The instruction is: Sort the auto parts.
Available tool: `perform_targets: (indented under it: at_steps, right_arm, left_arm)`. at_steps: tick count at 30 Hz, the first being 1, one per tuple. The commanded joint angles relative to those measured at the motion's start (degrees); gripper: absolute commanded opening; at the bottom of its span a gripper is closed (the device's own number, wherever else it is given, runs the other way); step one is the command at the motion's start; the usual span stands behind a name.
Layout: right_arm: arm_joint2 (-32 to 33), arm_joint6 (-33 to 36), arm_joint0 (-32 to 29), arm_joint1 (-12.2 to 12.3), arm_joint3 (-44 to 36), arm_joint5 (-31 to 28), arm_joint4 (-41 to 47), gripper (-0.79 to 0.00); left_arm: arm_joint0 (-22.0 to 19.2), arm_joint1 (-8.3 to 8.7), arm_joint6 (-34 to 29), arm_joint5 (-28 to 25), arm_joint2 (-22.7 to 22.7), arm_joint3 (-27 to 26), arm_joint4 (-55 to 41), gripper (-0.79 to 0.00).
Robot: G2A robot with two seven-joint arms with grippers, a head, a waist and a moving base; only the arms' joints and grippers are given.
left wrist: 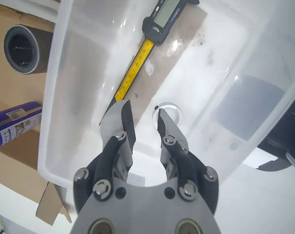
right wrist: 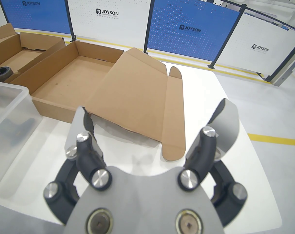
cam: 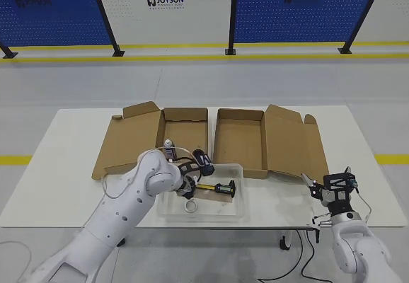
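Observation:
A clear plastic bin (cam: 237, 185) (left wrist: 50, 93) sits at the table's front middle. In it lie a digital caliper (cam: 219, 187) (left wrist: 162, 15) with a yellow scale and a small silver ring (cam: 191, 206) (left wrist: 173, 109). My left gripper (left wrist: 143, 113) (cam: 188, 185) hangs partly open above the bin, one fingertip (left wrist: 165, 121) over the ring, nothing held. The left cardboard box (cam: 183, 134) holds a dark cylindrical bushing (left wrist: 22, 49) (right wrist: 1, 73) and a purple-labelled can (left wrist: 13, 122) (cam: 169, 150). My right gripper (right wrist: 152, 115) (cam: 328, 184) stands open near the table's front right edge, with nothing between its fingers.
A second cardboard box (cam: 240, 141) (right wrist: 71, 79) lies open right of the first, its lid flap (cam: 293, 141) (right wrist: 137, 98) spread toward my right gripper. Bare white table (cam: 70, 170) lies at the far left and front right. Blue and white fence panels (right wrist: 191, 25) stand behind.

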Motion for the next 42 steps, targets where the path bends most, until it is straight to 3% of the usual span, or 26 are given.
perform_targets:
  at_steps: [1, 22, 42]
  right_arm:
    - [0.00, 0.00, 0.00, 0.00, 0.00, 0.00, 0.00, 0.000]
    - [0.00, 0.00, 0.00, 0.00, 0.00, 0.00, 0.00, 0.000]
    - [0.00, 0.00, 0.00, 0.00, 0.00, 0.00, 0.00, 0.000]
  left_arm:
    - [-0.89, 0.25, -0.04, 0.04, 1.98, 1.14, 0.44, -0.551]
    - [-5.61, 1.32, 0.28, -0.27, 11.01, 6.63, -4.32, -0.511]
    - [-8.43, -0.40, 1.86, -0.59, 15.14, 11.29, -4.17, -0.517]
